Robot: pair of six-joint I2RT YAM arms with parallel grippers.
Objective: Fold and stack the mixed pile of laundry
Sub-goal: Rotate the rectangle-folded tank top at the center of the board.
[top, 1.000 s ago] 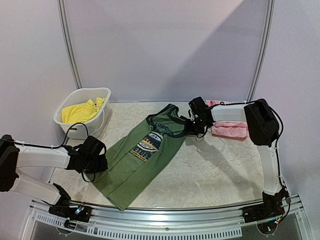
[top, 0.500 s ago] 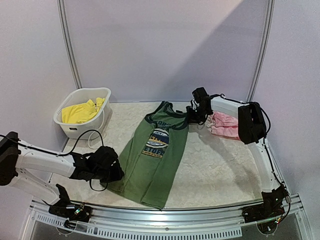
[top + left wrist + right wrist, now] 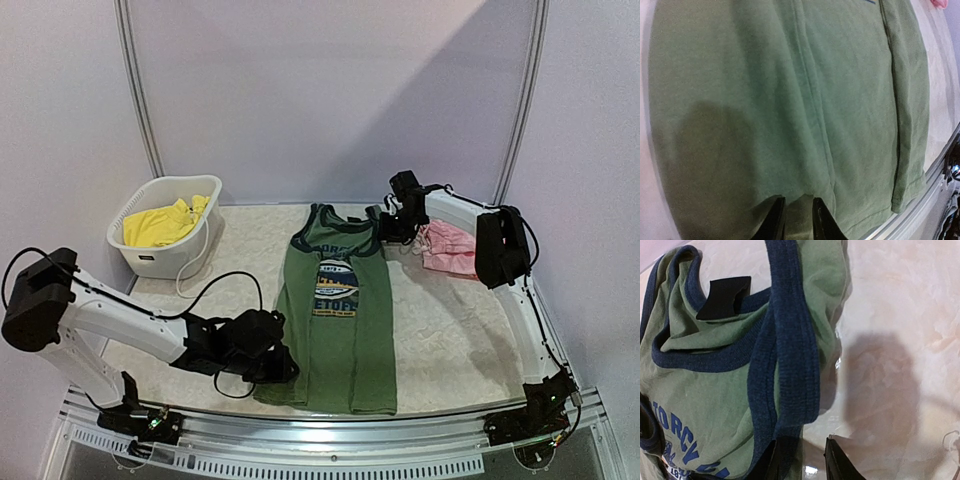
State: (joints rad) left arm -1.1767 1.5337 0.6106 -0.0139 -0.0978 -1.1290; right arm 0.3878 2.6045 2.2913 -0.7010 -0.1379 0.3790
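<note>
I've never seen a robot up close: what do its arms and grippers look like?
The left arm and right arm are slim white tubes with chunky black joint housings. Thin black cables loop alongside them. The left gripper and right gripper each end in two narrow black fingers. No markings are legible.

You have the olive-green tank top point(image 3: 340, 300) lying flat mid-surface point(image 3: 450, 330), straps at the far end, hem near you. Far left of it stands the white plastic slotted basket point(image 3: 160, 262), with the bright yellow shorts point(image 3: 160, 222) inside. The pink garment point(image 3: 450, 250) lies just right of the straps.
</note>
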